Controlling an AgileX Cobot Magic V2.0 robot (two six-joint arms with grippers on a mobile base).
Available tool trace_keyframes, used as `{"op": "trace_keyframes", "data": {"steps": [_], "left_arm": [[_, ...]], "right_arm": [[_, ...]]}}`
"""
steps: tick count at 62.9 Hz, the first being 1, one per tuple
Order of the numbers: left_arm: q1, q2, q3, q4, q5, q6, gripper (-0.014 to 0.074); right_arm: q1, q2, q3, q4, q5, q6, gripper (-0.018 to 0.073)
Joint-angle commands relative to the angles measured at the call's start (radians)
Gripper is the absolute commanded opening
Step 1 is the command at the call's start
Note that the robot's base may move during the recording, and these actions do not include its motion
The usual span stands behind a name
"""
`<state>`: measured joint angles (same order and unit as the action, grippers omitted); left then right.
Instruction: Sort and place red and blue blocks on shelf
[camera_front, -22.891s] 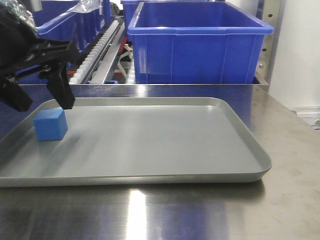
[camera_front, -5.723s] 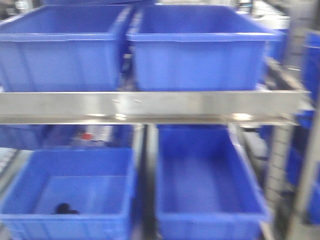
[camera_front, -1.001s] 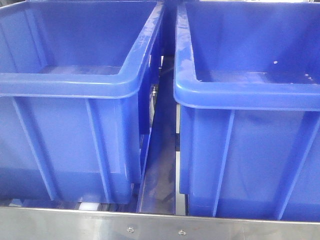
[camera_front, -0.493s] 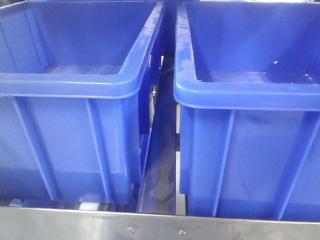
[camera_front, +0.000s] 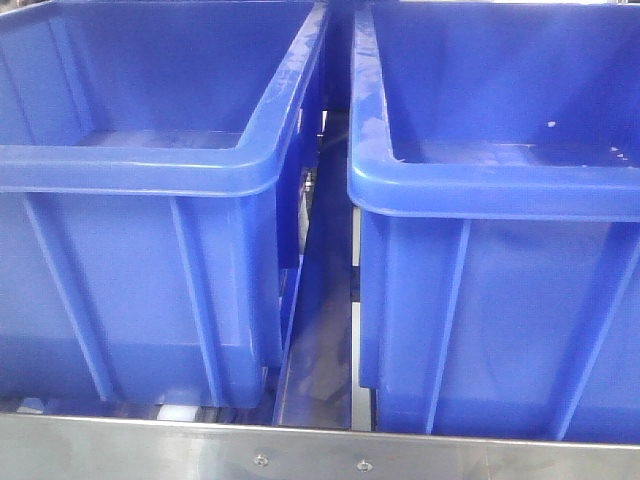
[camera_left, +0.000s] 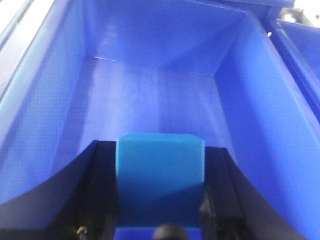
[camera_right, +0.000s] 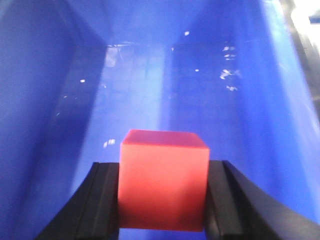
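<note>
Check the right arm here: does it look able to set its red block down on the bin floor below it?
Probably yes. The right gripper is shut on the red block, held inside the blue bin, and the floor ahead looks bare, with nothing between block and floor.

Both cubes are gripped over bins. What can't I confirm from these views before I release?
- Front view: neither end effector nor cube appears; the two bins fill it.
- Left wrist: blue block hides the floor below.
- Right wrist: red block likewise.
- Drop height: not judgeable.

Bright, even – wrist cams soft
</note>
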<state>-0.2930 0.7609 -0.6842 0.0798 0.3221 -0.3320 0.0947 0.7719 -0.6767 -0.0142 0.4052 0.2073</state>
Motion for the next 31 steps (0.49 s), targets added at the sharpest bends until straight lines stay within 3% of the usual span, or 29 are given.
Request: {"op": "trace_keyframes", "data": {"steps": [1, 21, 27, 31], "left_arm": [[-0.008, 0.094, -0.092, 0.005, -0.099, 0.003, 0.0125], [-0.008, 0.414, -0.25, 0.002, -0.12, 0.003, 0.0131], [-0.008, 0.455, -0.267, 0.002, -0.124, 0.003, 0.0226], [-0.008, 0.465, -0.268, 0.002, -0.129, 0.003, 0.0331]], "right_arm": [[-0.003, 0.086, -0.088, 0.0, -0.106, -0.004, 0.0056], [-0.003, 0.274, -0.171, 0.0, -0.15, -0.004, 0.0057], [-0.003, 0.302, -0.171, 0.0, -0.165, -0.004, 0.0091], [-0.003, 0.312, -0.171, -0.004, -0.167, -0.005, 0.0186]]}}
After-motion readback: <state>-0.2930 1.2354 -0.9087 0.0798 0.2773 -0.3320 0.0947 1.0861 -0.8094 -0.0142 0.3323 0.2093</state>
